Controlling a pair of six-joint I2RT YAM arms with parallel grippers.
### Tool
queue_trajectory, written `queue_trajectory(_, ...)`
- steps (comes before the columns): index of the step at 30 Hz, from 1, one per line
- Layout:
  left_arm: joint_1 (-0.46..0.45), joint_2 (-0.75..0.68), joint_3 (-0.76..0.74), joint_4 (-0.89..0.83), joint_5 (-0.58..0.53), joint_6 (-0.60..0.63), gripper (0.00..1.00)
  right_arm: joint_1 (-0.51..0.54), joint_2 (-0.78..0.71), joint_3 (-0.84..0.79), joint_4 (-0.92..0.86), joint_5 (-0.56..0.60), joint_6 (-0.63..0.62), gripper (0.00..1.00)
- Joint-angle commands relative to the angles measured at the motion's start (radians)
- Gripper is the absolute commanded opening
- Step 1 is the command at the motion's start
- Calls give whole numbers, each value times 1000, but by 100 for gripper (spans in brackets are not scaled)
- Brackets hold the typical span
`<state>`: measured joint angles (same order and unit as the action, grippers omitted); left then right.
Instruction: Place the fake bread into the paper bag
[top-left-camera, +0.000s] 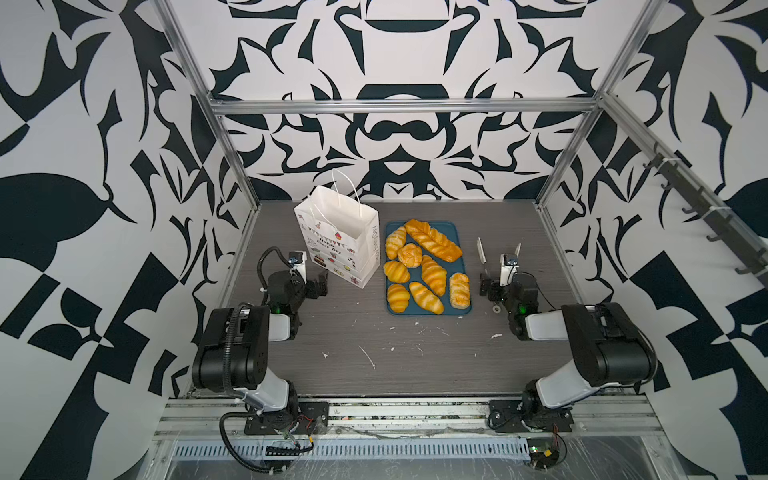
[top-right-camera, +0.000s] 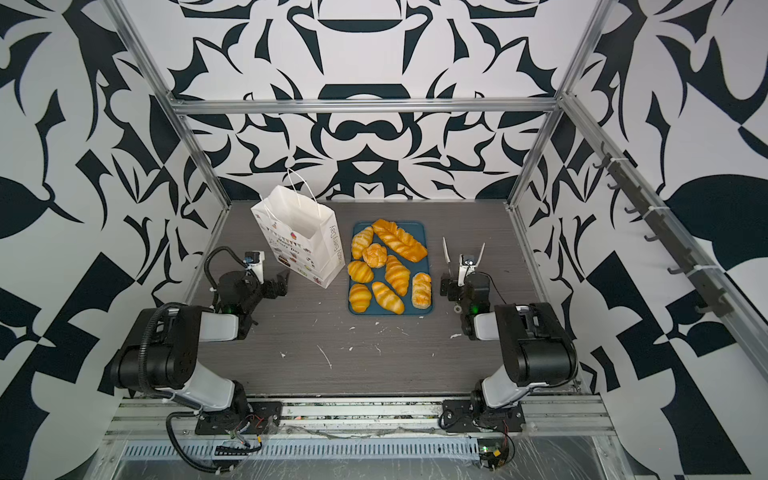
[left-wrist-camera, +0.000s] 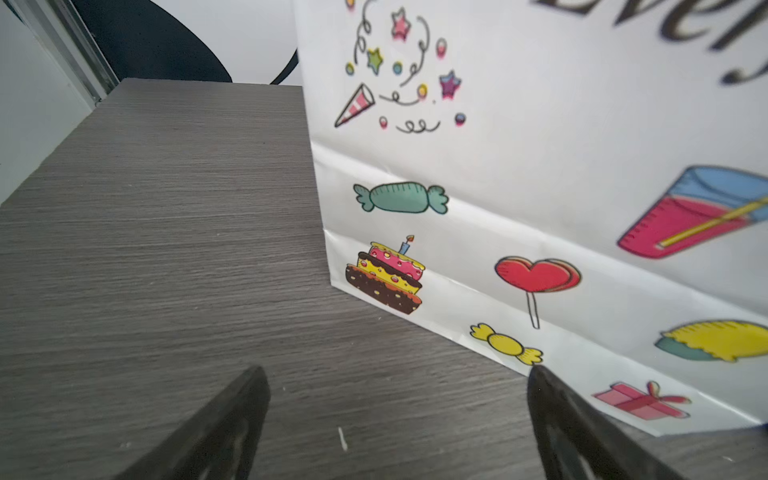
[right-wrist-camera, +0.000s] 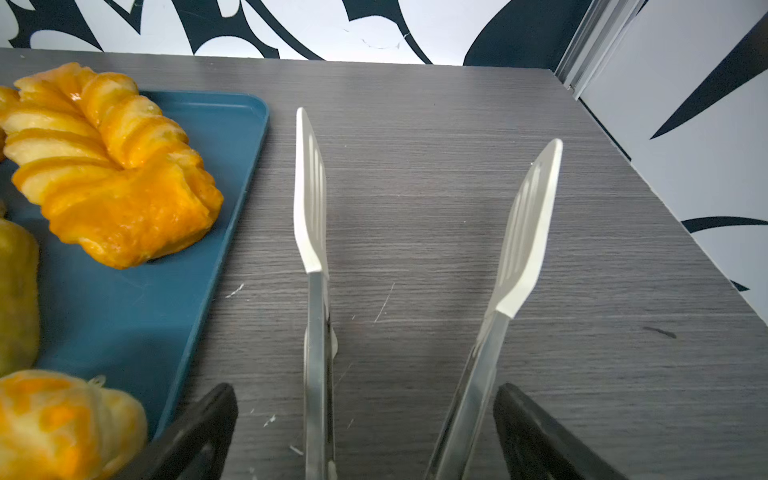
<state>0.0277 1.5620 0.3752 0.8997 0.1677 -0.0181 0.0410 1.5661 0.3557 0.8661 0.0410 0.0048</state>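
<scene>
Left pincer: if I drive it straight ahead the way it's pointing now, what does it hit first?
The paper bag. The open left pincer points at the bag's printed face near its base, one fingertip close to the bottom edge; only bare table lies between. Exact gap is unclear.

Grey wood-grain tabletop (top-left-camera: 415, 365) carries a gift bag and a serving tray.
A tall white paper gift bag (top-left-camera: 338, 237) printed with colourful party drawings stands upright toward the back, left of the middle. A flat blue rectangular plastic tray (top-left-camera: 451, 230) lies just beside it on the right. Small white flecks and scratches (top-left-camera: 368, 357) dot the bare surface nearer the front edge.
</scene>
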Motion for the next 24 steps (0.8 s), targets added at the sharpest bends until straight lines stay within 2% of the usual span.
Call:
queue_trajectory(1,-2,7,1,21,-4,0,99,3,-14,-3,47,1,6,100)
queue_trajectory(24,-2,2,2,12,-5,0,99,-1,-15,5,28,-12,3,100)
